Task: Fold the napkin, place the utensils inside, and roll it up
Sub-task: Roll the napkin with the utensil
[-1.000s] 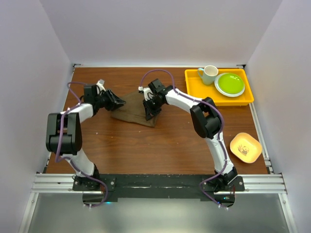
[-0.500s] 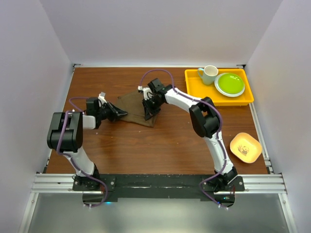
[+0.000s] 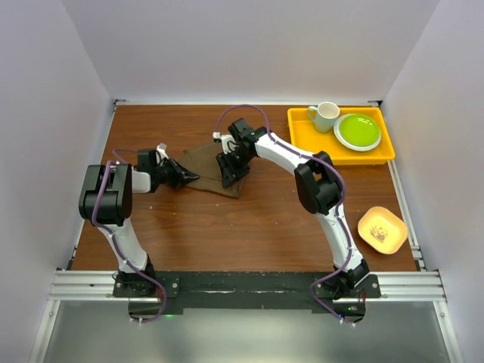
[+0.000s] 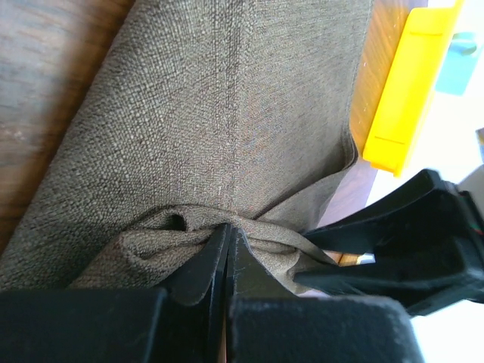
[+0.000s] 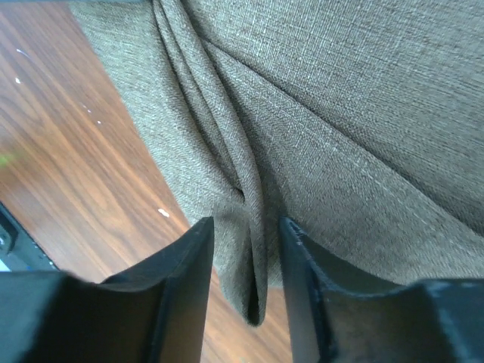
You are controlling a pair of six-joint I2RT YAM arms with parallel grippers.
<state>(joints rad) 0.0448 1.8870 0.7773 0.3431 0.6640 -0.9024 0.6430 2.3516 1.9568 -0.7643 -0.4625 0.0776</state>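
Pinching the napkin (image 3: pixel 214 168) at its left edge, our left tool (image 4: pixel 227 236) is clamped on it; our right tool (image 5: pixel 246 234) stands apart astride a fold. It lies on the surface (image 3: pixel 227 227), soft and limp; we'd grip corners.

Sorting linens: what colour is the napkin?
The napkin is plain dark brown; clearest in the right wrist view.

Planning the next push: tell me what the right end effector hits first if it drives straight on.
The napkin: a fold sits between the right end effector's open jaws, table likely just behind.
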